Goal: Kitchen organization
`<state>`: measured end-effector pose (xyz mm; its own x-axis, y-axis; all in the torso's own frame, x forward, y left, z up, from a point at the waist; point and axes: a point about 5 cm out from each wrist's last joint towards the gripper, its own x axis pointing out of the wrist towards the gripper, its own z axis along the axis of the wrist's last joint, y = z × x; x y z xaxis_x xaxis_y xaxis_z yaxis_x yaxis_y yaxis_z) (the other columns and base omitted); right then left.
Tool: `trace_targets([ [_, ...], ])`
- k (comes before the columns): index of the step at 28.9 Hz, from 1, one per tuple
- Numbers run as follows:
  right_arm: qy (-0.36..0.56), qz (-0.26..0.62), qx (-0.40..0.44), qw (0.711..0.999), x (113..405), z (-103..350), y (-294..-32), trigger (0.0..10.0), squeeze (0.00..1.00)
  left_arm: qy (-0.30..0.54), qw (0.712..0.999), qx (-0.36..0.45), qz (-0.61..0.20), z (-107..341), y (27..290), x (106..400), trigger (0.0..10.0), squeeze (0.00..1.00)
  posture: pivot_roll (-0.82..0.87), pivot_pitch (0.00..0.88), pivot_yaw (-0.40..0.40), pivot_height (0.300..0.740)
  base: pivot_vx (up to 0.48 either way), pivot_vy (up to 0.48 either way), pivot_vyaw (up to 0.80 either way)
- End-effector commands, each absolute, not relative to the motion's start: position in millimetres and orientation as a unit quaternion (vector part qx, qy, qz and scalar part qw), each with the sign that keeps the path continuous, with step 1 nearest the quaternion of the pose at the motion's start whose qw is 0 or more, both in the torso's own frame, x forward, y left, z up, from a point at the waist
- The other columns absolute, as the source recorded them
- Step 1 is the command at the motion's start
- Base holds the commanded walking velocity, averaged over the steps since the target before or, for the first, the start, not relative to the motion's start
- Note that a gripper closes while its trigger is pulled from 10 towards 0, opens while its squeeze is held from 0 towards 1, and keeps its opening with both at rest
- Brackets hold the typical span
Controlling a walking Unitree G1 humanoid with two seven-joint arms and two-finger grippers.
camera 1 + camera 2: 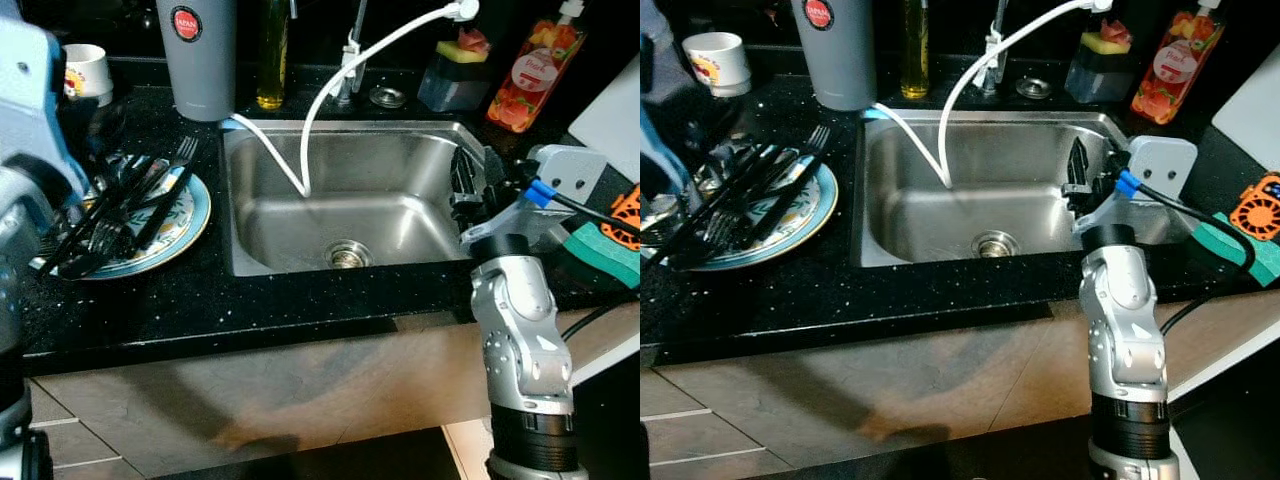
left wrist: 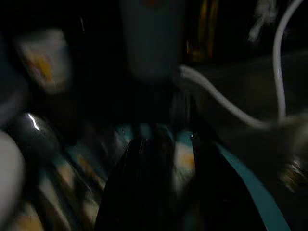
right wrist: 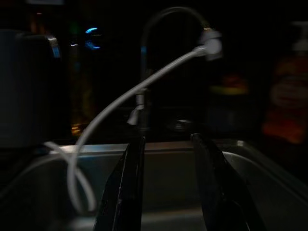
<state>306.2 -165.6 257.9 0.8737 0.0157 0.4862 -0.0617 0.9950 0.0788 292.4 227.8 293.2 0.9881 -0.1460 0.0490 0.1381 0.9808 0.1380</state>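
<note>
With the forks (image 1: 130, 205) lying on the plate (image 1: 190, 222) left of the sink (image 1: 400, 190), the left gripper (image 2: 166, 144), fingers parted and empty, should straddle one fork before clenching, while the right gripper (image 3: 166, 159) hovers released over the sink's right rim.

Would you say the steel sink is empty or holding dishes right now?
Empty of dishes: the sink basin shows bare steel around the drain, with just the white hose dipping in.

A steel sink (image 1: 400, 215) is set in the black speckled countertop (image 1: 200, 300). Behind the sink stand a yellow oil bottle (image 1: 272, 55) and an orange soap bottle (image 1: 533, 70). A white hose (image 1: 330, 95) droops into the sink.
</note>
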Motion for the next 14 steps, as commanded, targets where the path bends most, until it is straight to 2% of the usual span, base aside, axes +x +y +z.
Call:
trace_targets([
  [1,-0.244,0.018,0.05,0.968,307.2,254.5,-168.3,10.0,0.0,0.004,0.994,0.063,-0.091,290.3,216.7,288.4,10.0,0.0,0.12,0.09,-0.1,0.74,0.0,0.0,0.0],
  [2,-0.243,0.018,0.05,0.969,307.3,254.1,-168.5,10.0,0.0,0.027,0.994,0.066,-0.085,288.1,218.2,289.0,10.0,0.0,0.12,0.092,-0.097,0.74,0.0,0.0,0.0],
  [3,-0.242,0.018,0.049,0.969,307.3,253.5,-168.6,10.0,0.0,0.054,0.995,0.077,-0.043,283.9,229.3,294.2,10.0,0.0,0.12,0.092,-0.093,0.74,0.0,0.0,0.0],
  [6,-0.242,0.017,0.049,0.969,307.3,252.9,-168.7,10.0,0.0,0.07,0.994,0.08,-0.006,281.7,240.3,297.9,10.0,0.0,0.12,0.092,-0.093,0.74,0.0,0.0,0.0],
  [7,-0.241,0.016,0.05,0.969,306.9,252.2,-168.8,10.0,0.0,0.08,0.992,0.081,0.049,280.9,256.3,301.9,10.0,0.0,0.12,0.094,-0.089,0.74,0.0,0.0,0.0],
  [14,-0.24,0.014,0.049,0.97,306.3,251.1,-169.8,10.0,0.0,0.087,0.993,0.059,0.062,281.5,262.1,302.4,10.0,0.0,0.12,0.093,-0.085,0.74,0.0,0.0,0.0],
])
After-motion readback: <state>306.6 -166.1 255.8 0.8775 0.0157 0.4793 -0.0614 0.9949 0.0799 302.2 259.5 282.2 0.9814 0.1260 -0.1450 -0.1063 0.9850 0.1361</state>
